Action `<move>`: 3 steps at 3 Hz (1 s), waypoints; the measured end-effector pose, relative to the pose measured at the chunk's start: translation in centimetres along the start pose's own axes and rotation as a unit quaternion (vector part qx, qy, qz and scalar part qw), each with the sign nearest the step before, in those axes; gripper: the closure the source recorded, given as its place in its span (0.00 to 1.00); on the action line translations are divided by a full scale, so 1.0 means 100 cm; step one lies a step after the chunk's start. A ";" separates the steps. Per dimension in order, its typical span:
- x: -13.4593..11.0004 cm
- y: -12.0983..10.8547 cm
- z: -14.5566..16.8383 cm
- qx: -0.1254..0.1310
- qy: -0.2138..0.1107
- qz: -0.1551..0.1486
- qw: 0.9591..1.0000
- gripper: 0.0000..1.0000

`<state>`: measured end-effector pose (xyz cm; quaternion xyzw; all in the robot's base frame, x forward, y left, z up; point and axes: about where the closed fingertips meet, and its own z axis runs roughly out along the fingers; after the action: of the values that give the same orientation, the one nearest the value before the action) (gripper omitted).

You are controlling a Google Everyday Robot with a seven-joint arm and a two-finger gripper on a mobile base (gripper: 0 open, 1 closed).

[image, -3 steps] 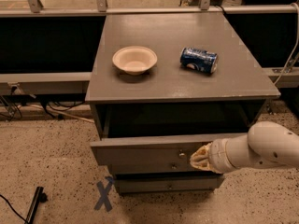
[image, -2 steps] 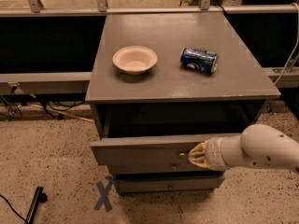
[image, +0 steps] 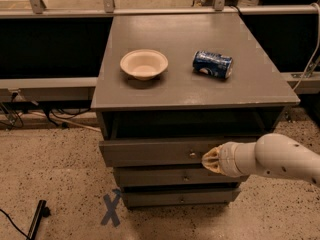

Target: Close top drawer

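The top drawer (image: 150, 152) is the uppermost grey drawer of the cabinet. It stands a little way out, its plain front just ahead of the cabinet's face, with a small metal knob (image: 192, 155) at its centre. My gripper (image: 210, 161) comes in from the right on a white arm (image: 272, 159). Its tan tip rests against the drawer front just right of the knob. A dark gap shows above the drawer front, under the cabinet top.
A cream bowl (image: 144, 64) and a blue can (image: 213, 64) lying on its side sit on the cabinet top (image: 165, 91). Two lower drawers (image: 170, 176) are shut. A blue X (image: 111, 210) marks the floor. A black bar (image: 36, 219) and cables lie at left.
The top drawer has slid inward, and the dark opening above its front is narrower. My gripper has followed it in towards the cabinet, staying beside the knob.
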<state>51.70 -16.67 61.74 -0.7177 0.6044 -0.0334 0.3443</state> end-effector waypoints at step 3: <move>0.020 -0.025 0.003 0.078 0.002 -0.026 0.997 1.00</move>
<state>54.54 -18.19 62.12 -0.7039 0.5817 -0.0912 0.3972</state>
